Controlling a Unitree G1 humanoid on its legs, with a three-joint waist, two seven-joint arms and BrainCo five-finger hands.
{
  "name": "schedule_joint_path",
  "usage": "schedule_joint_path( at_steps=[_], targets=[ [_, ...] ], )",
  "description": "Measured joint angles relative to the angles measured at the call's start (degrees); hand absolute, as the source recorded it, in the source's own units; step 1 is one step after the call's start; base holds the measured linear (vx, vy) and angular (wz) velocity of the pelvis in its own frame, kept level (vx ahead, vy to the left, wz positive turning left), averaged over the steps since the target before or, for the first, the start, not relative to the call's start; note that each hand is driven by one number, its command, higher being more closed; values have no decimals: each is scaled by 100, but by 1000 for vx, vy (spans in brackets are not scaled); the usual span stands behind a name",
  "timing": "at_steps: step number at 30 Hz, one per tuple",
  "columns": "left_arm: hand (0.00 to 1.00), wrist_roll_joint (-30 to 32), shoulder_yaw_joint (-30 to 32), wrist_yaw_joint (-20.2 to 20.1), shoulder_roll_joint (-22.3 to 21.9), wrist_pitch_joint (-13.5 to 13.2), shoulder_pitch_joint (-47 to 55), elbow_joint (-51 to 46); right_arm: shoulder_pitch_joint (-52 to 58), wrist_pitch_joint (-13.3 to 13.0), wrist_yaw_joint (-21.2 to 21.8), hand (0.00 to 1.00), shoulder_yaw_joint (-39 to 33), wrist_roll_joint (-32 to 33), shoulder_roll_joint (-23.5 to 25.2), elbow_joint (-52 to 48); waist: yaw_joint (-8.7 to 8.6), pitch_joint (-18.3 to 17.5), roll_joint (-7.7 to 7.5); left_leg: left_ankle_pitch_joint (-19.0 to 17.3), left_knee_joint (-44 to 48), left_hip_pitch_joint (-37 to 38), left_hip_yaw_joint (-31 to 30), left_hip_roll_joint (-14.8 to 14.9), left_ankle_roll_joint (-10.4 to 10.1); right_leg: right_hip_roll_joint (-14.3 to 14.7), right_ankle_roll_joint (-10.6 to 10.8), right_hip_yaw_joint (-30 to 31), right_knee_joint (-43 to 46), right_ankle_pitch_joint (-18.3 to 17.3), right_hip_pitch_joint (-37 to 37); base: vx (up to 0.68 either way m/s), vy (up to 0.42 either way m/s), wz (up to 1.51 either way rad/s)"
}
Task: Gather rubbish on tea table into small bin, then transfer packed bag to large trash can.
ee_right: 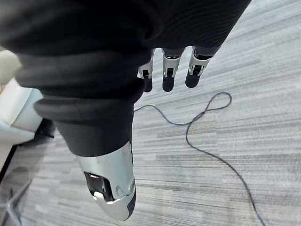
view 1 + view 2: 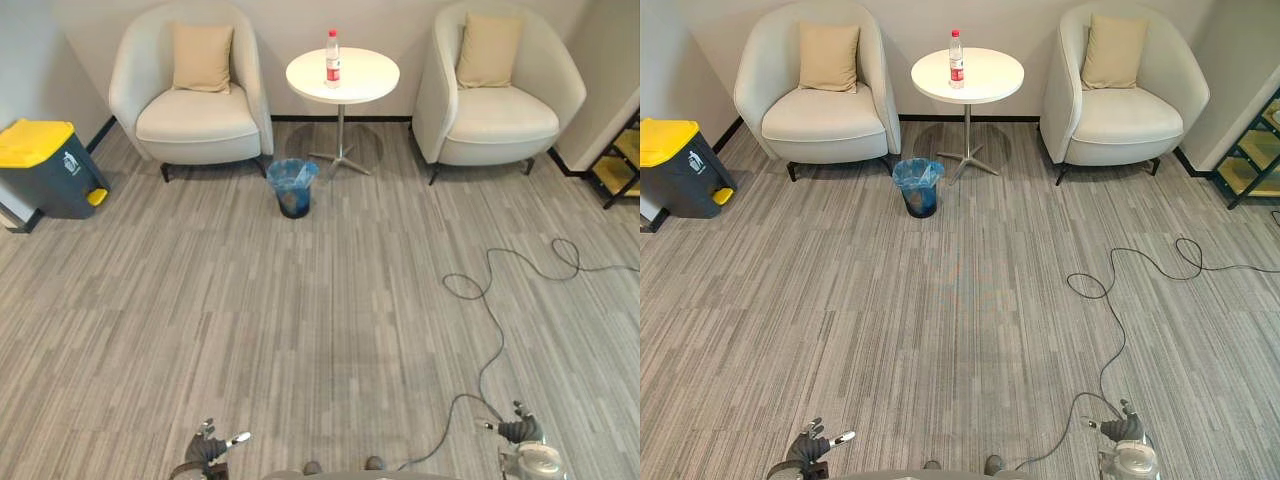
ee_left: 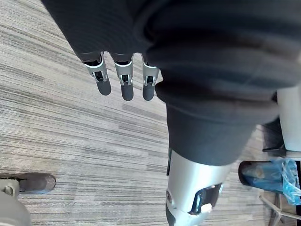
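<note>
Left eye view gives us the whole room. A round white table (image 2: pixel 343 75) stands by the far wall between the left armchair (image 2: pixel 195 110) and the right armchair (image 2: pixel 500 110), both cream, each with a beige cushion against its back. One clear bottle (image 2: pixel 332 58) with a red cap and a red label stands upright on the table, near its middle.

The small bin (image 2: pixel 292 195) sits on the grey carpet (image 2: pixel 300 320) just beside the table's foot, on the side of the left armchair. It is lined with a blue bag (image 2: pixel 292 172) whose edge is folded over the rim. The large trash can (image 2: pixel 40 165), dark grey with its yellow lid down, stands by the left wall, well apart from the small bin.

We see the left hand (image 2: pixel 205 452) low at the near edge of the carpet and the right hand (image 2: pixel 520 430) at the same edge on the other side, both well apart from the table. In the wrist views each hand's fingers are straight and relaxed over the carpet, and neither hand holds anything.
</note>
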Motion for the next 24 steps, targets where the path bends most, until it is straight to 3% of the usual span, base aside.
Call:
schedule_joint_path(
  at_steps=[6,20,23,24],
  targets=[
    [0,246,-2,-11,43,-59,81,-113,15,-23,12,0,181,-107,-32,-2,-3,6,8,-2,1,1,40,58,1,57,-34,24,-16,26,-6,-32,-33,-3],
    [0,-48,-107,13,-35,-39,91,-541,-37,-6,-76,0,142,825,227,-81,2,52,20,-33,7,-144,144,156,-16,165,-96,128,-187,109,-104,-3,-31,-5],
    [0,-92,-106,13,-66,-35,94,-727,-130,12,-152,0,72,897,248,-142,7,175,41,-258,407,-392,163,182,43,162,-31,149,-13,13,-256,6,16,-4],
    [0,-103,-102,19,-87,-30,109,-811,-165,21,-165,0,0,958,255,-282,16,234,81,-436,695,-518,198,219,66,165,1,158,407,-244,-452,32,41,-14]
  ],
)
